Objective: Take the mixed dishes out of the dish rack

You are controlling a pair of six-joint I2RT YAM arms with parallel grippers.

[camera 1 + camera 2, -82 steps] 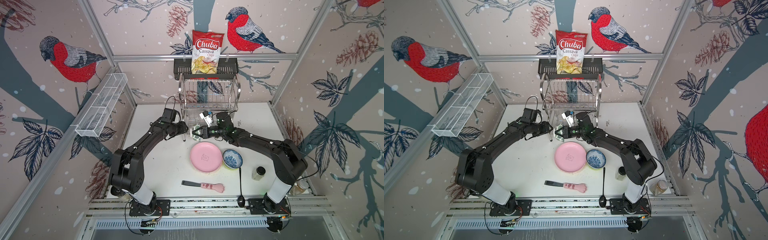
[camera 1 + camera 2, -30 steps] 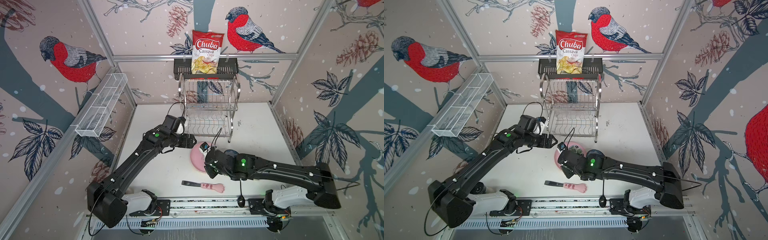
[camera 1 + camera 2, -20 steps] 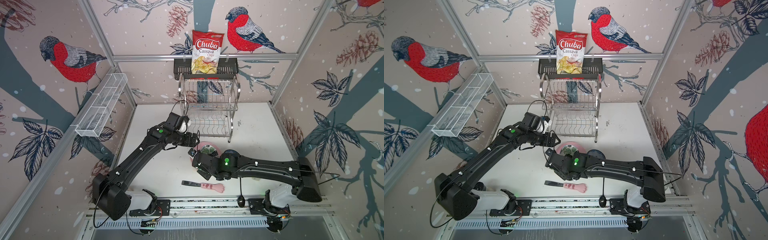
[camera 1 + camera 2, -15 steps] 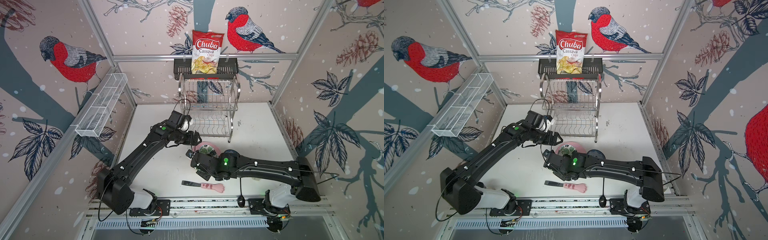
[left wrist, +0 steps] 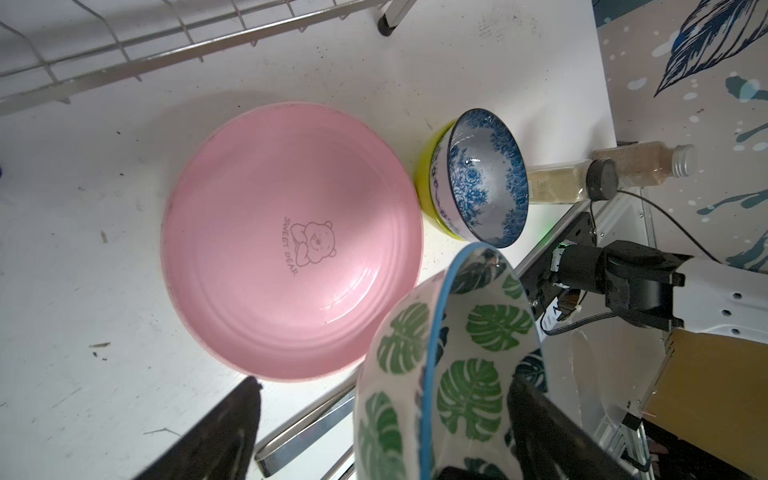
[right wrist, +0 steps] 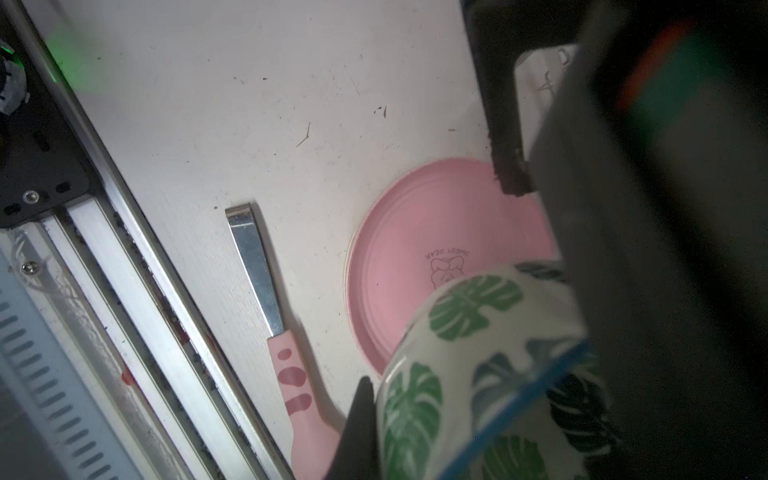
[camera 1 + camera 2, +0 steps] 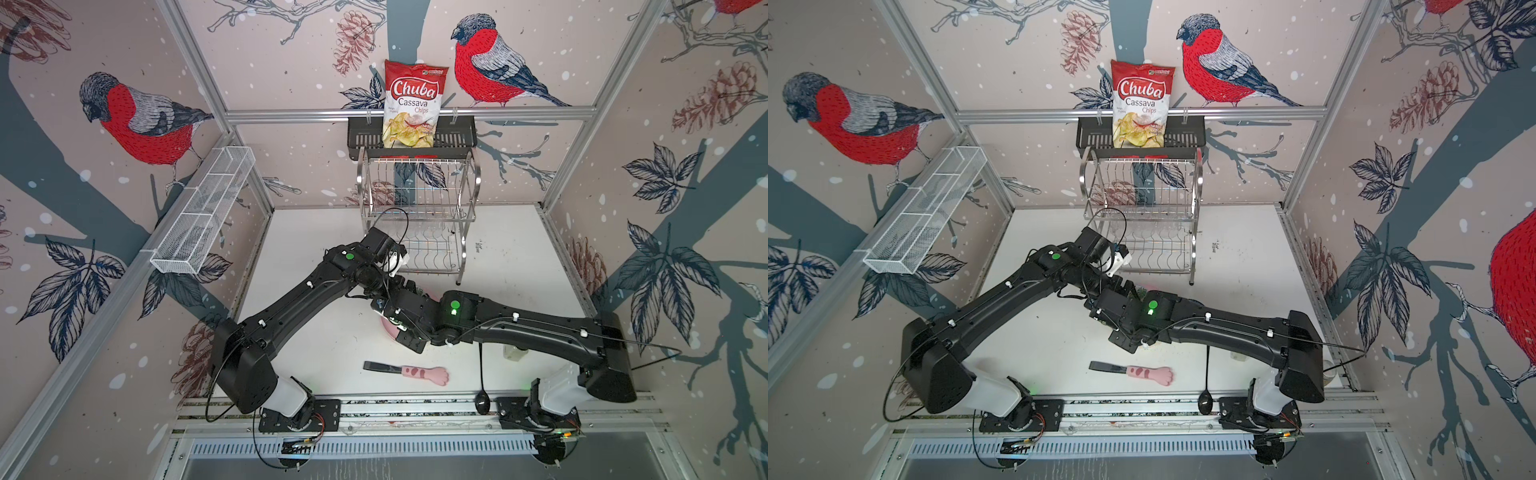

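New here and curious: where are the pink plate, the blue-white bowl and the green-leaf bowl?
pink plate [image 5: 311, 245], left wrist view, bear print at centre
blue-white bowl [image 5: 482, 180], left wrist view, its inside
green-leaf bowl [image 5: 469, 386], left wrist view, its inner wall

A green-leaf bowl [image 5: 469, 399] hangs tilted over the pink plate [image 5: 291, 241].

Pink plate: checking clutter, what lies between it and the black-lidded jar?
The blue-white bowl, nested in the lime bowl, sits there; the left wrist view shows it.
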